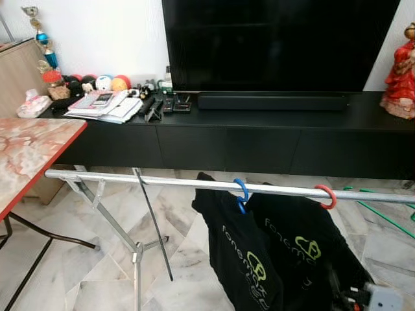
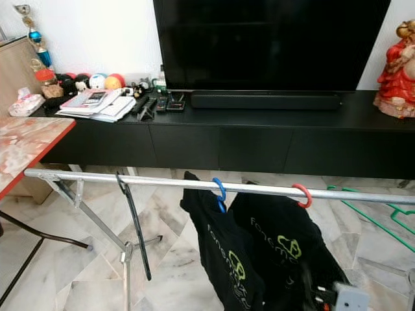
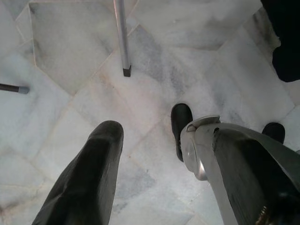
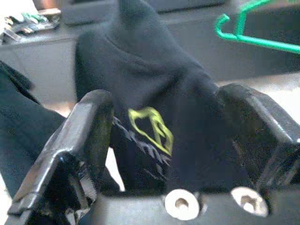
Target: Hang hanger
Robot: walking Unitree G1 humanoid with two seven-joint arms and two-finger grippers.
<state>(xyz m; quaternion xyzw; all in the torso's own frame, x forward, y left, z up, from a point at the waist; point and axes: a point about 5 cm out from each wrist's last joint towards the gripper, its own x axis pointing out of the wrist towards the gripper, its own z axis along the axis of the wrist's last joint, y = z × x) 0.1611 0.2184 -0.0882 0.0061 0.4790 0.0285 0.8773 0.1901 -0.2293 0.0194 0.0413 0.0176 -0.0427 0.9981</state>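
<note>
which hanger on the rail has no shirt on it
The black hanger, hanging bare near the rail's left end. The blue hanger and red hanger each carry a black shirt.

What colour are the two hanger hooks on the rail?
One blue hook, one red hook; clearest in the left eye view.

**Room beyond the rack**

I see a dark television above a soundbar on a long black bench. Papers, coloured balls, a trophy, and a red figurine sit there. Marble floor below.

Blue hanger hooked on rail
</note>
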